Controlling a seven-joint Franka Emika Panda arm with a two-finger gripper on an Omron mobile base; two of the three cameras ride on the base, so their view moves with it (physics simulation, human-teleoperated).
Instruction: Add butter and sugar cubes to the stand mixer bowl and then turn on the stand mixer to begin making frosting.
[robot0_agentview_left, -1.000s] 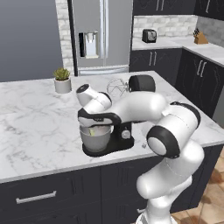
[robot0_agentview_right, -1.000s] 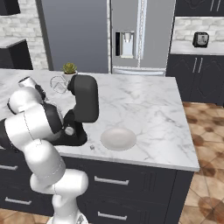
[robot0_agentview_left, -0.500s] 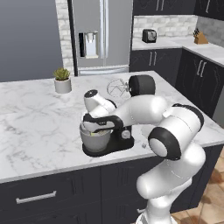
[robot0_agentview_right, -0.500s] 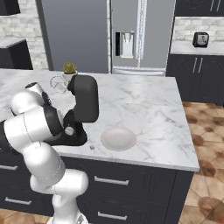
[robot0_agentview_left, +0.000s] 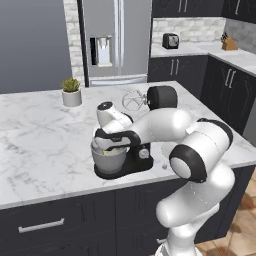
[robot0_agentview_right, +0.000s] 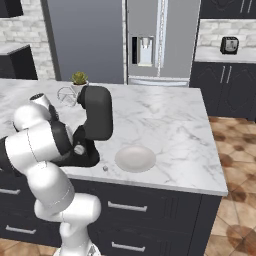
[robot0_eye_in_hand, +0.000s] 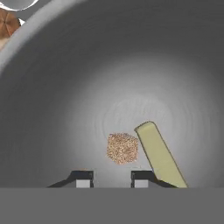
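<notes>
Tool (robot0_eye_in_hand: 108, 179), tips spread and empty, hangs inside the stand mixer bowl (robot0_eye_in_hand: 52, 96) (sugar cube (robot0_eye_in_hand: 122, 148) just ahead, beside butter (robot0_eye_in_hand: 159, 153)).

The left base view looks forward and down from behind the arm at 7 o'clock, the right from 5 o'clock; both share the mixer (robot0_agentview_left: 150, 120) (robot0_agentview_right: 95, 122) on the counter (robot0_agentview_left: 35, 135) (robot0_agentview_right: 170, 115). The hand view peers (very close) into the bowl (robot0_eye_in_hand: 52, 87).

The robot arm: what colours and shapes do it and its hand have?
The arm has glossy white rounded segments with black bands at the joints and a bulky elbow. The hand ends in two small dark finger tips with pale grey pads. No cables are visible.
</notes>
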